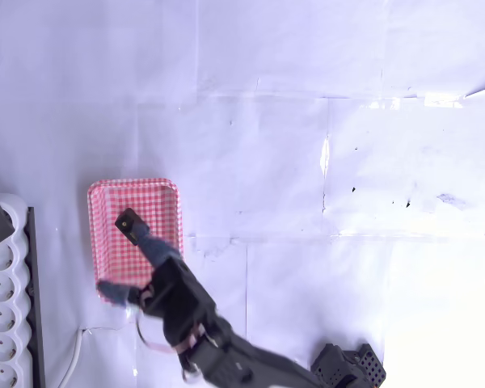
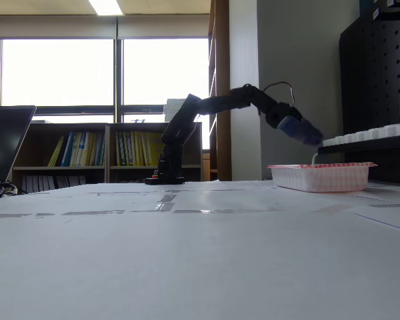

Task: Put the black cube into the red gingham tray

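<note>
The red gingham tray [image 1: 163, 212] lies at the left of the white table in the overhead view; in the fixed view the tray [image 2: 320, 177] stands at the right. The black cube [image 1: 127, 220], with a small light mark, shows inside the tray's outline, right at the tip of one blue finger [image 1: 149, 240]. My gripper [image 1: 117, 255] is open, its jaws spread wide over the tray, the other fingertip at the tray's near rim. From the side, the gripper [image 2: 305, 133] hangs a little above the tray. I cannot tell if the cube rests on the tray floor.
A white power strip [image 1: 2, 323] runs along the left edge beside the tray, with a cable [image 1: 74, 356] near it. The arm's base [image 1: 347, 368] sits at the bottom. A laptop [image 2: 7, 143] and a black pegboard [image 2: 377, 73] flank the table.
</note>
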### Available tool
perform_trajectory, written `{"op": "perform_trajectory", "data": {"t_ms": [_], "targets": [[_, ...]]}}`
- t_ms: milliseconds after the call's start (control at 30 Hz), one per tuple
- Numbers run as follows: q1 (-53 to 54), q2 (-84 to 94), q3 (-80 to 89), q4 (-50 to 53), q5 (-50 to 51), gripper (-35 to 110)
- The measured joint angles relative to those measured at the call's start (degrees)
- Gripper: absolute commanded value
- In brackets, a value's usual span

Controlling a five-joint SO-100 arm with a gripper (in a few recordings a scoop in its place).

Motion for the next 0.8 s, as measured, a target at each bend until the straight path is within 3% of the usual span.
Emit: {"op": "perform_trajectory", "data": {"t_ms": [100, 267, 367, 467, 567, 800], "targets": [[2.4, -13.4, -8.8, -0.6, 0.4, 36], [6.9, -38.3, -30.4, -10.7, -0.6, 1], [11.9, -53.2, -46.2, -20.0, -2.6, 0], [18.4, -66.5, -60.0, -22.9, -3.9, 0], [26.0, -77.0, -72.2, -20.0, -0.9, 0], [42.7, -95.1, -100.4, -1.1, 12.0, 0]]}}
